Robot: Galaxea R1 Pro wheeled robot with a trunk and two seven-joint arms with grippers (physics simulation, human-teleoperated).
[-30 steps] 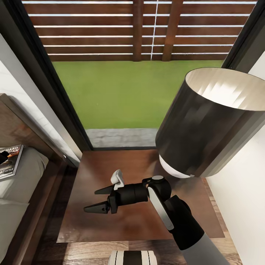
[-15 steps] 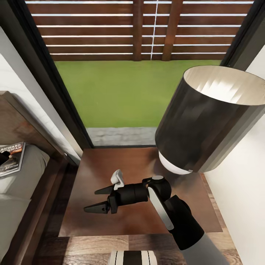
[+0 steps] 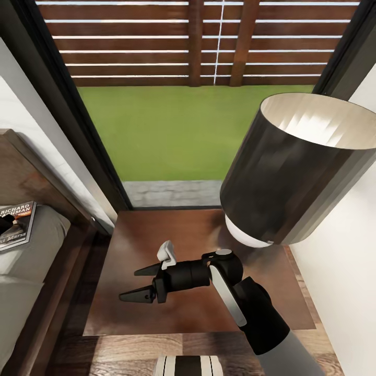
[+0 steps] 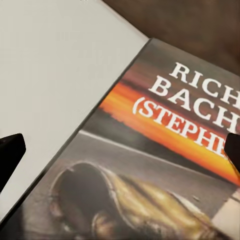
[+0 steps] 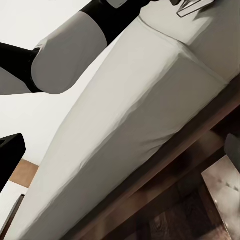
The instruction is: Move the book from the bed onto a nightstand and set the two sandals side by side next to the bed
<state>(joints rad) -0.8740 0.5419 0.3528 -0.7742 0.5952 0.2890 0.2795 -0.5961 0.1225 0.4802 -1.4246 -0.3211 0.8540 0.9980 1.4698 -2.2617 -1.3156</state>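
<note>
Change: we note the view has settled since half a second ago, things unmoved | Right pincer (image 3: 140, 284): jaws apart, empty, over glossy dark brown nightstand surface (image 3: 156, 313) | Left pincer (image 4: 120, 150): tips apart, straddling thin dark paperback book (image 4: 165, 165) on pale grey bed (image 3: 31, 250); not yet clamped | Legible: "RICH… BACH… (STEPH…".

glossy dark wood nightstand top (image 3: 183, 313), matt pale cloth mattress (image 3: 28, 250), glossy paper book cover (image 4: 165, 165)
</note>
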